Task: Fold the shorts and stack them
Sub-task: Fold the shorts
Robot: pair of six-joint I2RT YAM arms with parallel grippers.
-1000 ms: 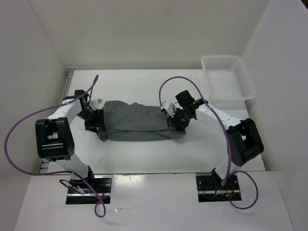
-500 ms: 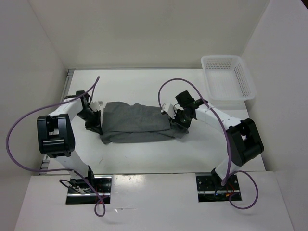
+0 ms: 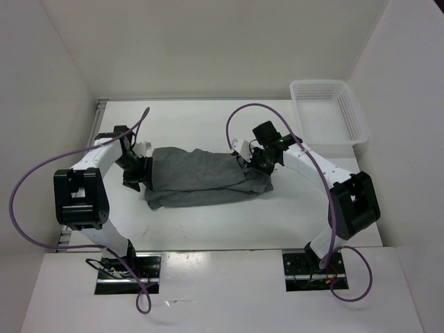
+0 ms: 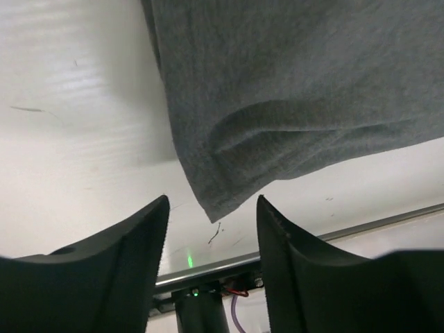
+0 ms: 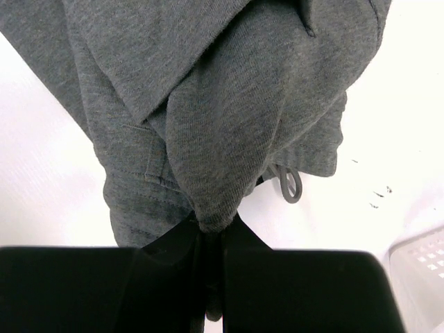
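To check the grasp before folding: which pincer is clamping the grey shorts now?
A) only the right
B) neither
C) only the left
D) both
A: the right pincer is shut on a fold of the shorts, while the left pincer stands open, holding nothing.

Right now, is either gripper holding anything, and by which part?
The right gripper pinches a bunched fold of the shorts near the drawstring end. The left gripper is open, holding nothing.

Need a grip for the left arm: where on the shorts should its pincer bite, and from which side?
On the shorts, take the pointed left corner, coming in low from the left. It is a thin edge aimed straight at the open left pincer, while the right pincer pinches the opposite end.
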